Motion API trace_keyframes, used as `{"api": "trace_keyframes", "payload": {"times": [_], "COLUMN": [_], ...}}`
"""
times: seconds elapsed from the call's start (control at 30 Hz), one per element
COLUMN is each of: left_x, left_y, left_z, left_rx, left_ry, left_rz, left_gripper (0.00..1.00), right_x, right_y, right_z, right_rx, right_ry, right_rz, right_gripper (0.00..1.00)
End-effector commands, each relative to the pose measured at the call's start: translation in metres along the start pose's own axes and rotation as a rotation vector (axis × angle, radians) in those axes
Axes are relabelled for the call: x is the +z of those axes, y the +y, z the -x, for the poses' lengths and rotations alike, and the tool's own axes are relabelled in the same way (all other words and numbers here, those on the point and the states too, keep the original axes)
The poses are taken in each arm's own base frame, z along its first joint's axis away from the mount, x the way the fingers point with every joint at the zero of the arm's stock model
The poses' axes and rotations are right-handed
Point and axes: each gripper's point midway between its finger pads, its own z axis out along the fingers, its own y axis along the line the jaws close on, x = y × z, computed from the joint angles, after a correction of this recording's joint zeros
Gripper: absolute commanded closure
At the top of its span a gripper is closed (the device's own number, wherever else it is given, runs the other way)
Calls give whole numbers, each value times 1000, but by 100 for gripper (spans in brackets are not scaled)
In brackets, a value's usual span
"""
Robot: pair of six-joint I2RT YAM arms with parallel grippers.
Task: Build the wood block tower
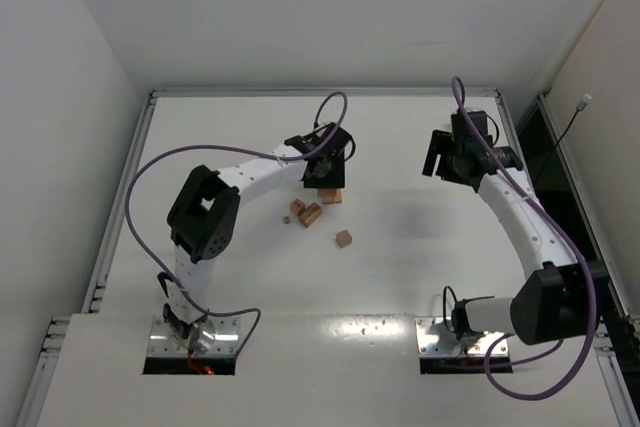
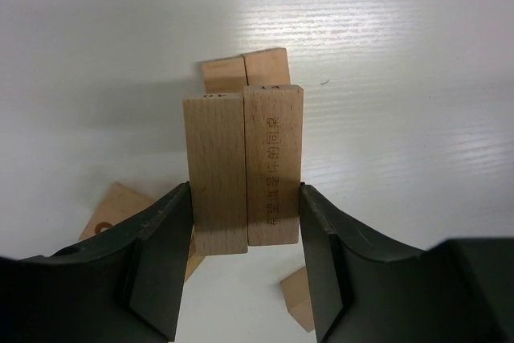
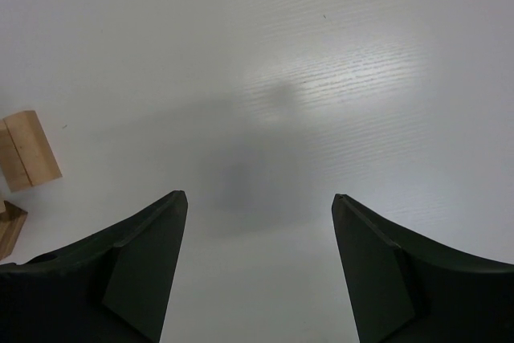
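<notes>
L jaws pinched on two wood blocks (image 2: 273, 166) held side by side, R jaws parted wide over table (image 3: 321, 78)

The wood blocks (image 2: 273, 158) are light tan with fine darker grain running lengthwise. 1 carries a column of dark brown stamped characters down its face, its neighbour has small dark digits at one end, and a loose block (image 2: 112, 210) shows part of a dark ring mark. The table (image 2: 401, 78) is white with faint streaks. The left gripper (image 2: 245, 198) and right gripper (image 3: 259, 206) are matt black. The arms (image 1: 250, 175) are white with black joints, and their cables (image 1: 338, 95) are purple.
</notes>
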Motion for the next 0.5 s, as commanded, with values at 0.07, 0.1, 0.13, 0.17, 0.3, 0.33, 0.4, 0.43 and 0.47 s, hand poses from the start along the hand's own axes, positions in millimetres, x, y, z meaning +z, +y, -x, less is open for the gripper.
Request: {"api": "trace_keyframes", "payload": {"times": [0.07, 0.1, 0.13, 0.17, 0.3, 0.33, 0.4, 0.43, 0.47], "left_x": [9, 14, 18, 18, 24, 26, 23, 26, 26], "left_y": [-1, 0, -1, -1, -5, -7, -13, -12, -12], "left_z": [13, 9, 9, 9, 7, 8, 9, 6, 6], "left_rx": [-48, -53, -53, -53, -63, -75, -69, -77, -77], "left_ry": [-43, -32, -30, -30, -25, -25, -29, -22, -22], "left_rz": [62, 71, 72, 72, 88, 88, 79, 85, 85], "left_gripper": [100, 100, 100, 100, 100, 100, 100, 100, 100], "right_x": [-5, -4, -3, -3, -2, -2, -1, -1, 2], "right_y": [-1, -4, -3, -3, -4, -2, -3, -1, -1], "right_z": [4, 5, 0, 0, 0, -1, -4, -3, -4], "right_rx": [47, 54, 61, 61, 68, 68, 66, 68, 66], "right_ry": [-29, -30, -16, -16, -14, -10, -2, -7, 1], "right_rz": [22, 16, 23, 23, 26, 37, 34, 46, 43], "right_gripper": [30, 30, 30, 30, 28, 28, 28, 28, 28]}}
